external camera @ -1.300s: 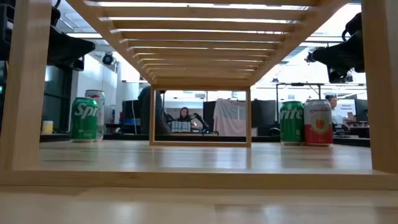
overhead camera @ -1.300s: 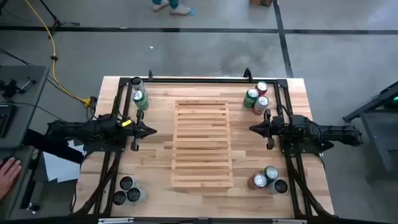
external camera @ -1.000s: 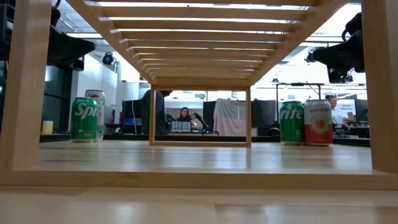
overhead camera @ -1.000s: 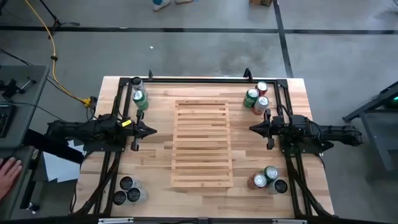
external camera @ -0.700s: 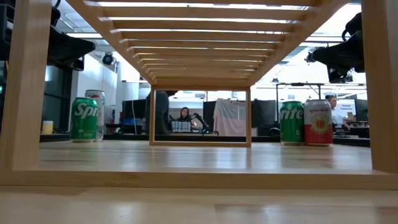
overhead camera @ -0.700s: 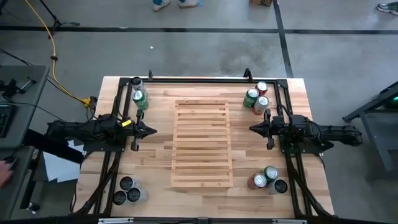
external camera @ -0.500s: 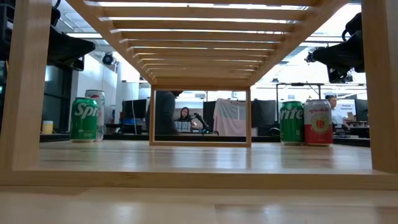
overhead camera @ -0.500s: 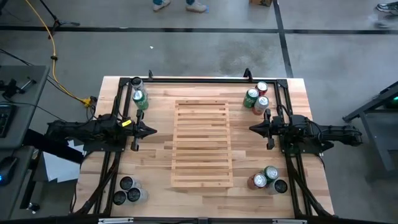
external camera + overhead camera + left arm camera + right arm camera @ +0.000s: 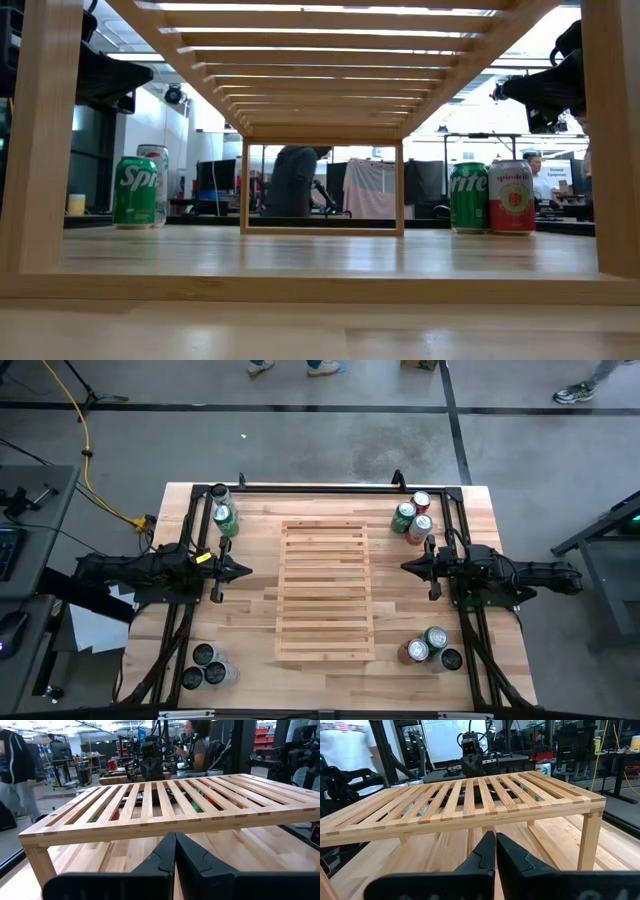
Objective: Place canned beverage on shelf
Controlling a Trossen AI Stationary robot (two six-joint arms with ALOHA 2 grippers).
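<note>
Nothing moved — pale slatted shelf (image 9: 324, 591) stands bare, canless.

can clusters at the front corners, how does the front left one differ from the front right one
The front left cluster shows only dark and silvery tops, while the front right cluster has a green can, a red one and a dark one. The front left cluster sits nearer the left gripper, the front right cluster nearer the right gripper. Both hold three upright cans on the tabletop, off the shelf, untouched by either arm.
</note>
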